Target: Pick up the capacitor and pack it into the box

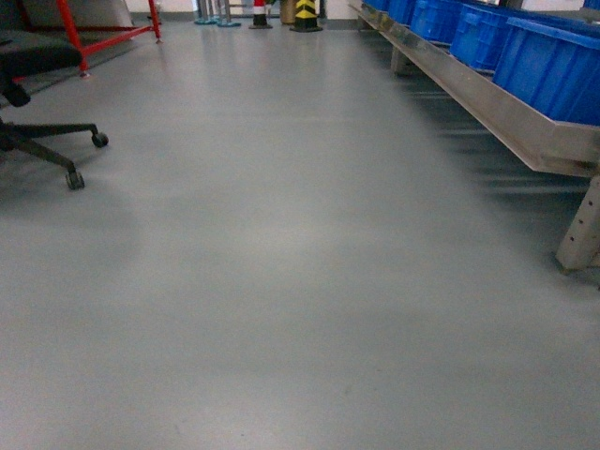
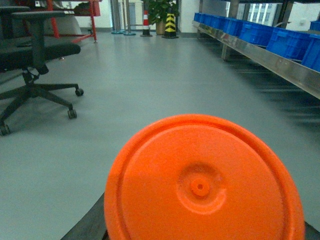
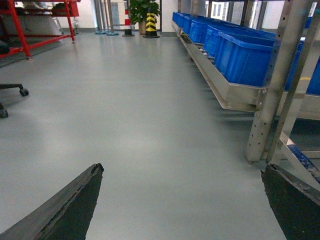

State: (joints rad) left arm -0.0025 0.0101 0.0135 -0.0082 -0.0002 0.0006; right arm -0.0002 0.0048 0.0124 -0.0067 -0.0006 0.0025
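Right wrist-mounted: right pincer [image 3: 182,200] spread, above floor [image 3: 150,125]

All three cameras face down one aisle floor [image 1: 281,281].

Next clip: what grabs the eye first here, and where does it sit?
A big orange disc fills the bottom of the left wrist view, right under the camera. Blue bins line a metal rack along the right side of the grey floor, and a black office chair stands at far left.

Right gripper [image 3: 182,202]: two black wedge-shaped fingers [image 3: 70,205] with rough, seemingly worn edges (left gripper's body hidden).
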